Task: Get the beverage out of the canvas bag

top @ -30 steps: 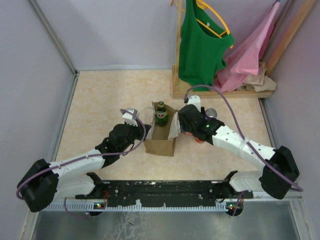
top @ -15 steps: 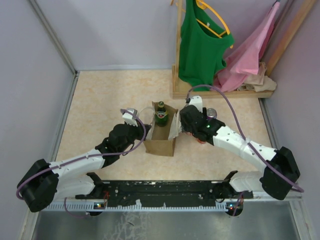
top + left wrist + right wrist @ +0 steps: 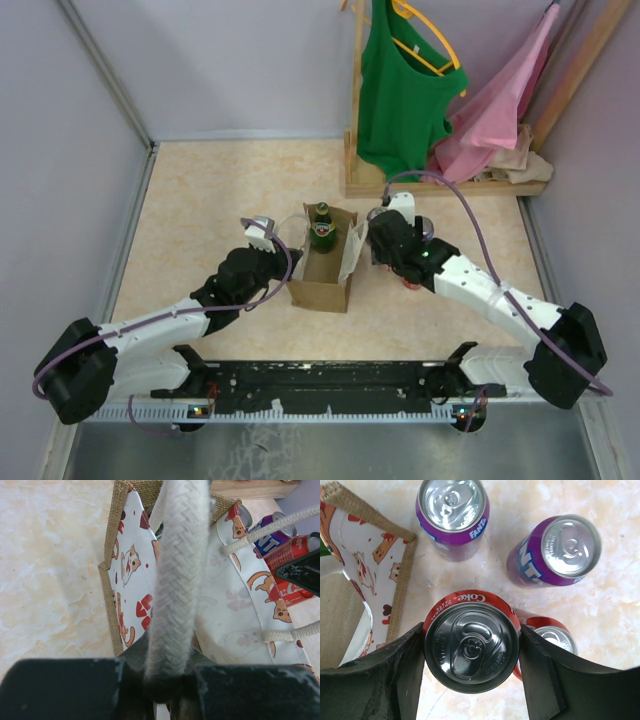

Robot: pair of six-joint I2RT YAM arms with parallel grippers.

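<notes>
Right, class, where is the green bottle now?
In the top view the green bottle stands upright inside the canvas bag, at its far end, with the clothes rack beyond it.

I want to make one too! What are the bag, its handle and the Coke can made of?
Bag: rough tan burlap-like weave outside, smooth printed lining. Handle: off-white braided rope, maybe cotton. Coke can: shiny metal, likely aluminium, painted red.
</notes>
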